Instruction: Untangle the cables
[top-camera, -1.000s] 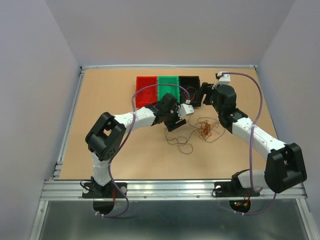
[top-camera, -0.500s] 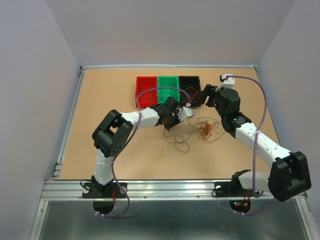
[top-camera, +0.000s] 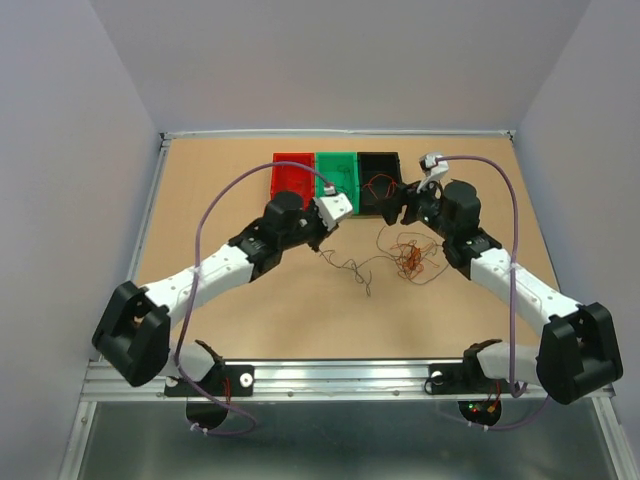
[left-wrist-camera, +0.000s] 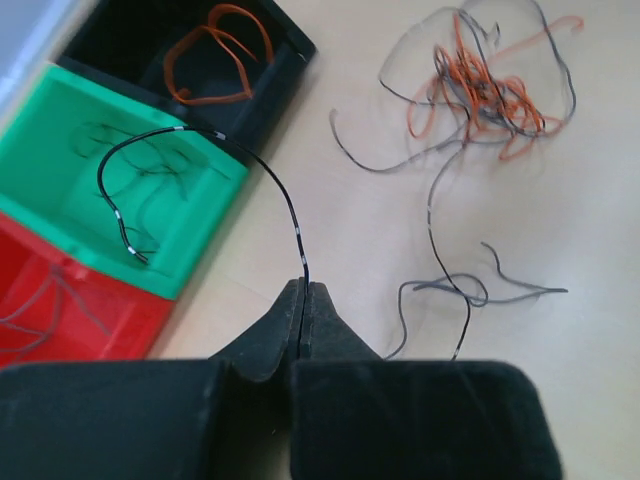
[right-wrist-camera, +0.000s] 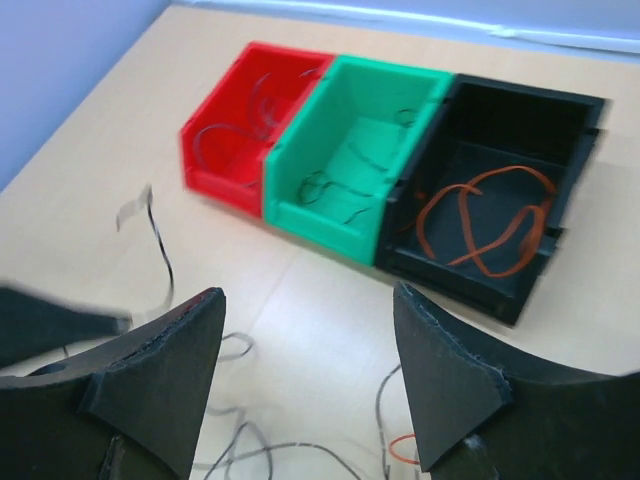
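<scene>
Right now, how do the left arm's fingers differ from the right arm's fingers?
The left fingers are pressed shut; the right fingers stand wide apart. The left fingers pinch a thin dark wire; the right fingers hold nothing. Both pairs are black and wedge-shaped.

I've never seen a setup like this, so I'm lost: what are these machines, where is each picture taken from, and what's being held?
A left arm and a right arm, both robots, are bolted at the edge of a table. One picture looks down from overhead; the other two come from a camera on each wrist. On the table stand a red bin, a green bin and a black bin, beside a tangle of thin wires. The left gripper is pinched shut on one dark wire; the right gripper is open, holding nothing.
</scene>
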